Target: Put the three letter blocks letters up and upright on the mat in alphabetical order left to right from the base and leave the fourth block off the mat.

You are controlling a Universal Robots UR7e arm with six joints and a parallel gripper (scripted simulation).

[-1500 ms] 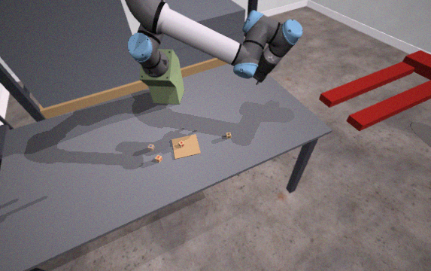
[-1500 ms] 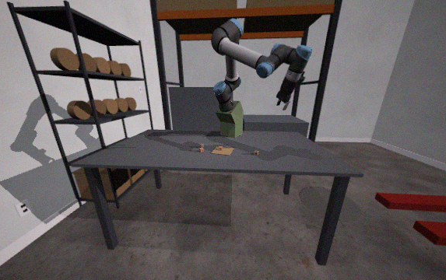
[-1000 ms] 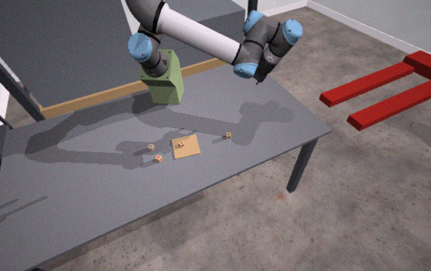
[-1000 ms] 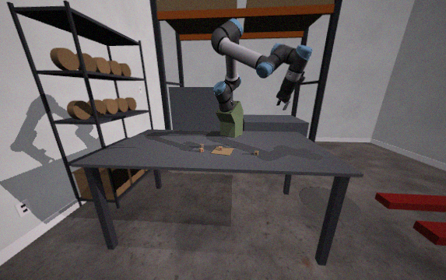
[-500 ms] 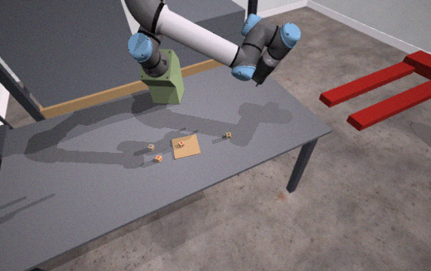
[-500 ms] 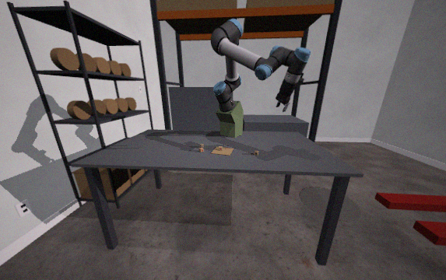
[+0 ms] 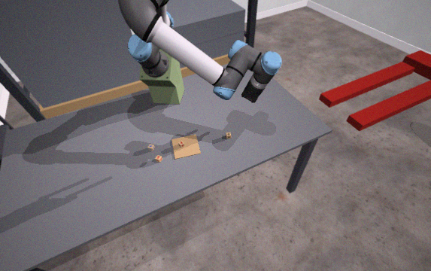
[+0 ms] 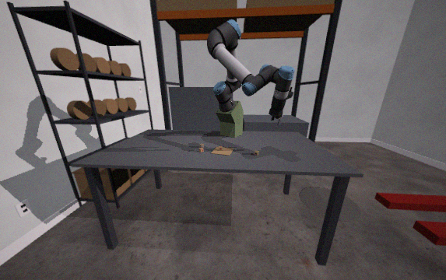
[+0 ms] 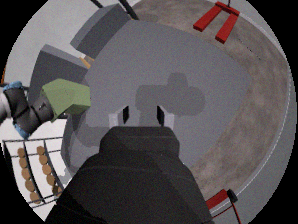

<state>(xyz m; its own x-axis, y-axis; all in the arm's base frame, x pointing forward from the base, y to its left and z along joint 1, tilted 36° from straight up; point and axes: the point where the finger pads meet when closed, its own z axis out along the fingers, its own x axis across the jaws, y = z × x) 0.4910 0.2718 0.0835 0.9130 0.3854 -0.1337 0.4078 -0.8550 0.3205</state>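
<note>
The long grey rectangular table (image 7: pixel 87 211) lies well below the fingers, and on its far side the grey-and-white jointed arm with blue joint caps (image 7: pixel 185 50) rises from a green block pedestal (image 7: pixel 173 94) set off to one side of them. The black two-finger gripper (image 8: pixel 276 117) hangs high in the air near the table's far edge, pointing down, with its fingers spread as wide as they go and nothing between them. The flat tan square mat (image 7: pixel 189 150) lies on the table top, well apart from the fingers and nearer the middle of the table. One small tan cube block (image 7: pixel 181 143) sits on the mat near its edge; a second small block (image 7: pixel 229 135) lies off the mat and is the nearest of the four to the fingers; a third block (image 7: pixel 150 147) and a fourth block (image 7: pixel 158 158) lie close together beyond the mat, farthest from the fingers. The blocks show coloured marks on top, though the letters look too small to read. In the wrist view no block shows beneath the fingers, only bare table.
</note>
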